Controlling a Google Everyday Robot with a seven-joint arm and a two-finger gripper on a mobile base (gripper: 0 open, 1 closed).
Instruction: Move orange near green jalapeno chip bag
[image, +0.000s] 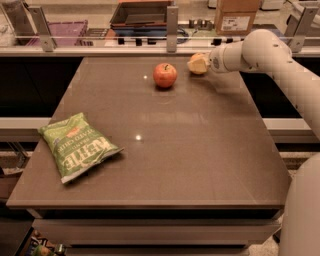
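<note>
The green jalapeno chip bag lies flat near the table's front left corner, its white "KETTLE" lettering facing up. My gripper is at the far right of the table, just right of a red apple. The orange is mostly visible at the front of the gripper's fingers. The gripper and orange are far from the bag, across the table's diagonal.
A red apple with a stem stands at the far middle of the brown table. Behind the table runs a rail with posts, with a dark tray and a cardboard box beyond it.
</note>
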